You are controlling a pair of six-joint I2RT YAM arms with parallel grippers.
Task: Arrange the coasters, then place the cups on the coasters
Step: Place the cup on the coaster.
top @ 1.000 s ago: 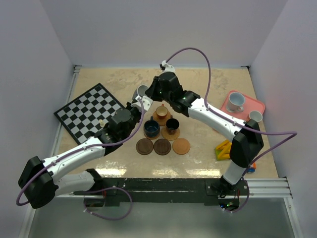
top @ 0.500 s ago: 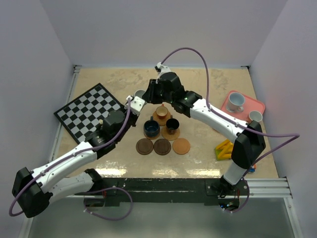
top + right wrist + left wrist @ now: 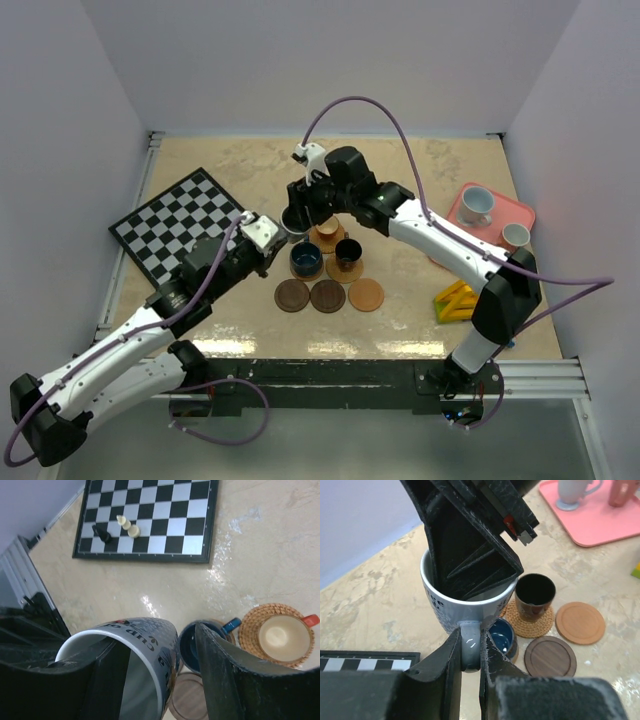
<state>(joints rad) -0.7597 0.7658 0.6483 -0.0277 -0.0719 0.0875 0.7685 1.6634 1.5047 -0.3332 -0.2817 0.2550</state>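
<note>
Over the beige table [image 3: 430, 170] my left pincer [image 3: 469, 650] is clamped tight on the grey cup [image 3: 440, 612] by its handle, my right pincer [image 3: 157, 637] gapes loose astride its rim; three cups [image 3: 348, 250] sit on coasters [image 3: 542, 626], three coasters [image 3: 327, 296] lie bare, two cups [image 3: 476, 204] stand on the pink tray [image 3: 520, 212].

The beige marbled table [image 3: 420, 170] carries a chessboard [image 3: 180, 225] at its left. Right of the chessboard lie the coasters [image 3: 328, 296] — three bare in a near row, three behind under cups [image 3: 348, 252]. Farther right of the chessboard sit a pink tray [image 3: 510, 208] and — nearer — yellow-green blocks [image 3: 455, 300].
</note>
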